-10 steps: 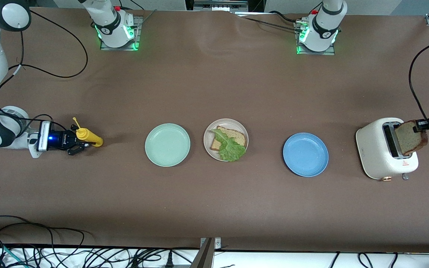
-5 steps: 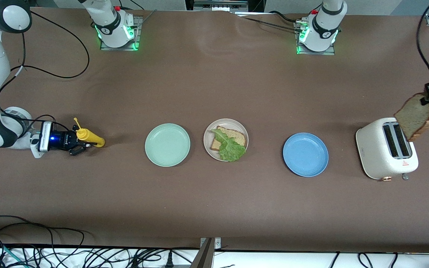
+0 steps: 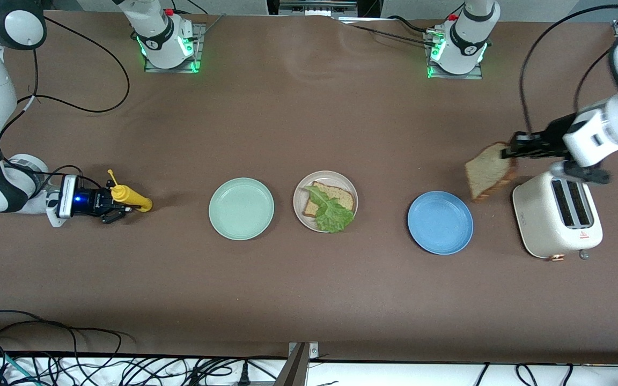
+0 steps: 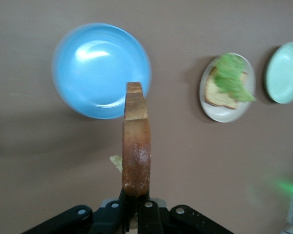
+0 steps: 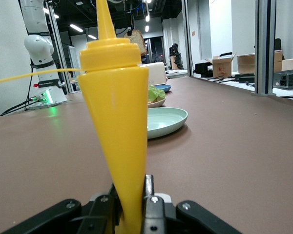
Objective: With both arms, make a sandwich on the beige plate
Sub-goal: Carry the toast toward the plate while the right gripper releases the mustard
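- Sandwich [image 3: 329,206] half built: one bread slice with a lettuce leaf [image 3: 332,212] on top lies on the beige plate [image 3: 302,188], mid-table between the mint-green plate [image 3: 241,208] and the blue plate [image 3: 440,222].
- My left gripper [image 3: 508,150] is clamped on the top slice [image 3: 487,171], hanging on edge over the table between the blue plate and the toaster [image 3: 557,221].
- My right gripper [image 3: 111,203] grips the yellow squeeze bottle [image 3: 129,197] standing near the right arm's end.
- Left to do, I judge: lay the slice on the lettuce.

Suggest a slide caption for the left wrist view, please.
Left gripper carries a bread slice over the table beside the blue plate.
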Motion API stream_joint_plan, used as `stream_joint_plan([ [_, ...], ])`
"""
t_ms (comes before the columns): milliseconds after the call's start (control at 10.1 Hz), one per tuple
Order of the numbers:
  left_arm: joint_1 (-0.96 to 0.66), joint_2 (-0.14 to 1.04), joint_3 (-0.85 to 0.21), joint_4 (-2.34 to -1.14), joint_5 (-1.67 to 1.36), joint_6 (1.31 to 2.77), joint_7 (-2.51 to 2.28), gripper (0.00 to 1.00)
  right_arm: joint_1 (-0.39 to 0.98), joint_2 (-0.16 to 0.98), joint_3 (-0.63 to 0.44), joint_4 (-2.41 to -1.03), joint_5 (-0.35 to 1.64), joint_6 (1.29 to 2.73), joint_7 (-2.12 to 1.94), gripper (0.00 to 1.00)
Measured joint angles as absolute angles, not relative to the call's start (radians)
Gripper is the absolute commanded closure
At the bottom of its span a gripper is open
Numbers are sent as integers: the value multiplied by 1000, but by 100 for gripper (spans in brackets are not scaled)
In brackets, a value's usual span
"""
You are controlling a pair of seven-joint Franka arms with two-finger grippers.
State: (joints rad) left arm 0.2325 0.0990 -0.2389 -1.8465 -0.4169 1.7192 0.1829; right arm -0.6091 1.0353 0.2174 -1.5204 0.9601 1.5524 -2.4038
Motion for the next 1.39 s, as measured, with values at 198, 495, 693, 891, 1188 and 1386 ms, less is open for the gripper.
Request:
stream_joint_plan([
  [198, 206, 160, -298, -1847, -596, 1726, 183, 100, -609, 1036, 217, -1520, 961, 1551, -2403, 51],
  [495, 100, 251, -310, -1846, -865, 1738, 185, 100, -610, 1036, 218, -1518, 965, 1547, -2403, 30],
  [693, 26, 303, -313, -1845, -943, 1779, 187, 100, -610, 1036, 218, -1518, 965, 1546, -2400, 11],
  [891, -40, 343, -314, -1839, -977, 1838, 187, 100, -613, 1036, 218, -1517, 965, 1545, -2388, 0],
  [1188, -87, 416, -313, -1814, -1024, 1946, 187, 100, -653, 1036, 207, -1512, 959, 1525, -2360, 0],
  [1386, -117, 496, -311, -1750, -1027, 2001, 187, 100, -668, 1036, 175, -1483, 933, 1483, -2321, 0],
])
